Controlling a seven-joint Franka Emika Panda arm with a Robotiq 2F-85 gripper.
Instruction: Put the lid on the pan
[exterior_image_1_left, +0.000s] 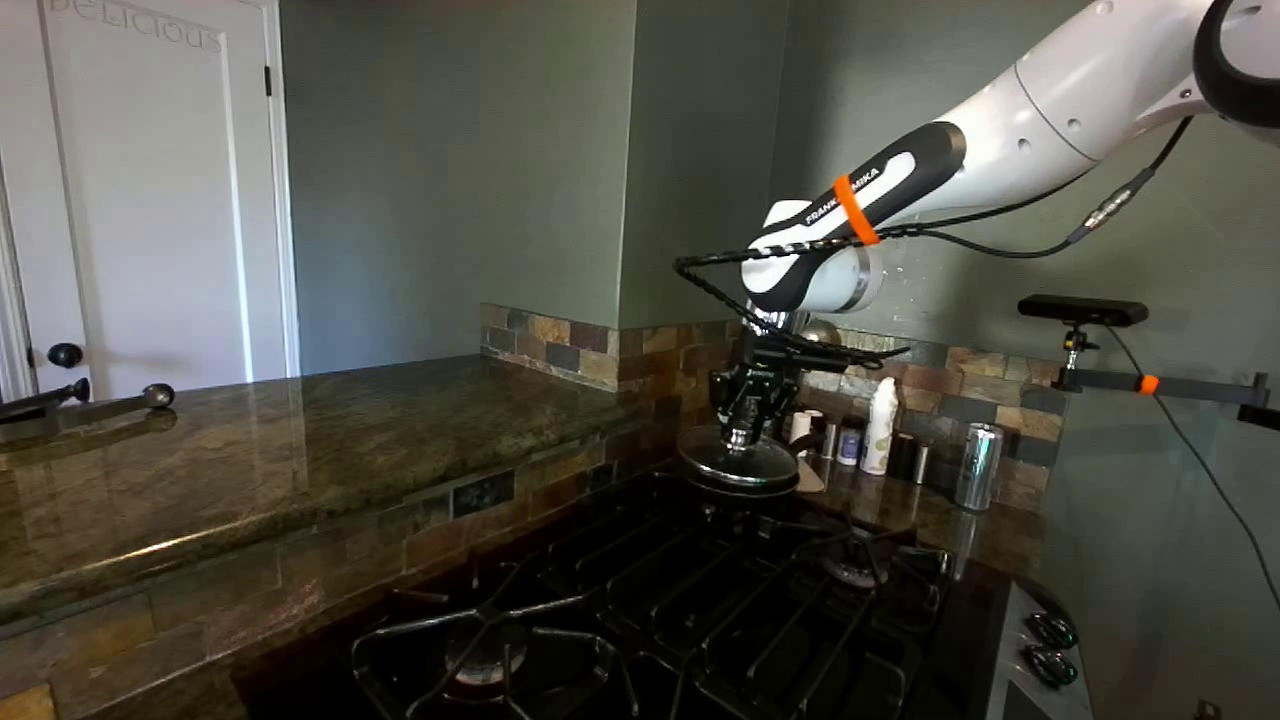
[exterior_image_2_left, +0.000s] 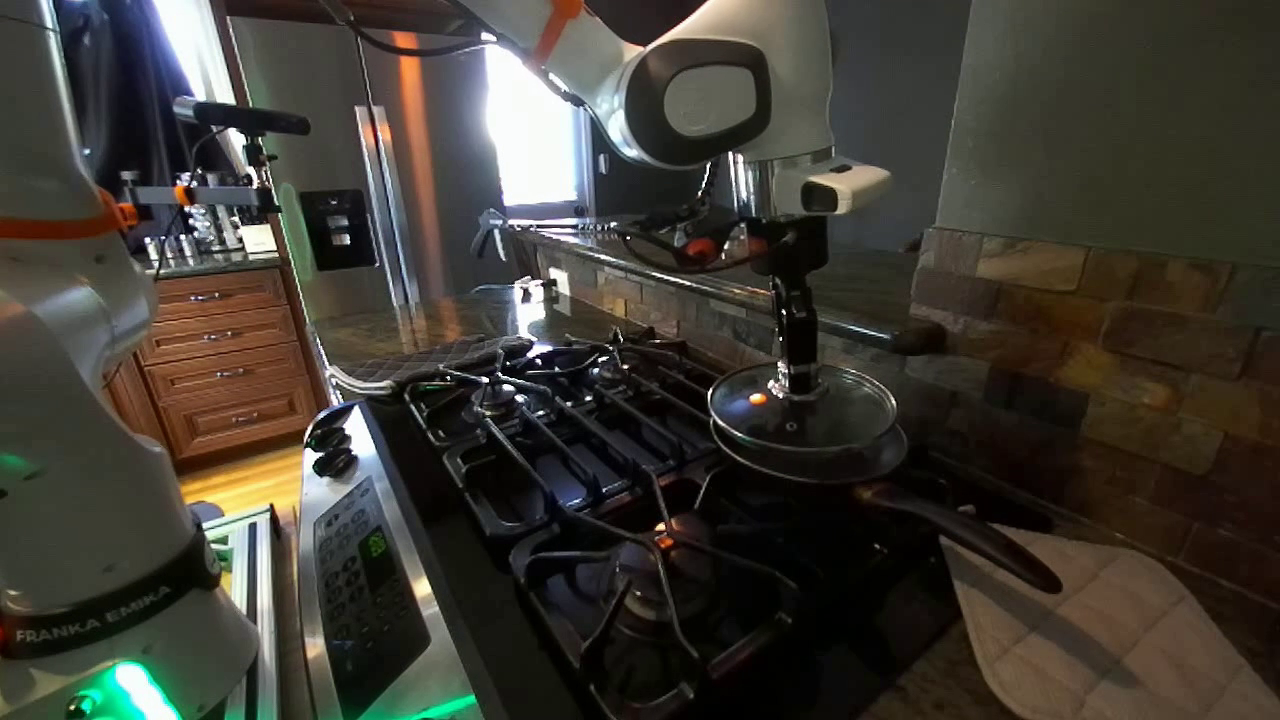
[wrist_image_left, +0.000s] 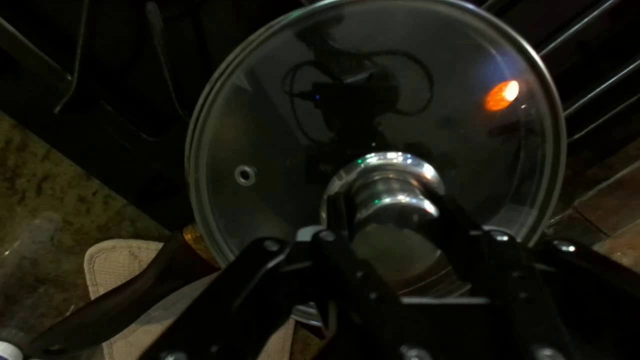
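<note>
The lid (exterior_image_2_left: 745, 420), round clear glass with a metal rim and shiny knob, is held roughly level at the pan. My gripper (exterior_image_2_left: 797, 378) points down with its fingers on both sides of the knob; in the wrist view the gripper (wrist_image_left: 390, 205) is shut on it. The dark shallow pan (exterior_image_2_left: 865, 462) lies beneath the lid on the stove's back corner. Its rim shows below and to one side of the lid in that exterior view; I cannot tell whether they touch. In the wrist view the lid (wrist_image_left: 280, 125) hides most of the pan, and the pan's handle (wrist_image_left: 130, 305) sticks out.
Black burner grates (exterior_image_2_left: 600, 470) cover the stove. A pale quilted pot holder (exterior_image_2_left: 1100, 620) lies by the handle. A white bottle (exterior_image_1_left: 880, 428) and a metal canister (exterior_image_1_left: 978, 466) stand behind the pan. A tiled wall (exterior_image_2_left: 1100, 370) and a raised stone ledge (exterior_image_1_left: 400, 430) are close by.
</note>
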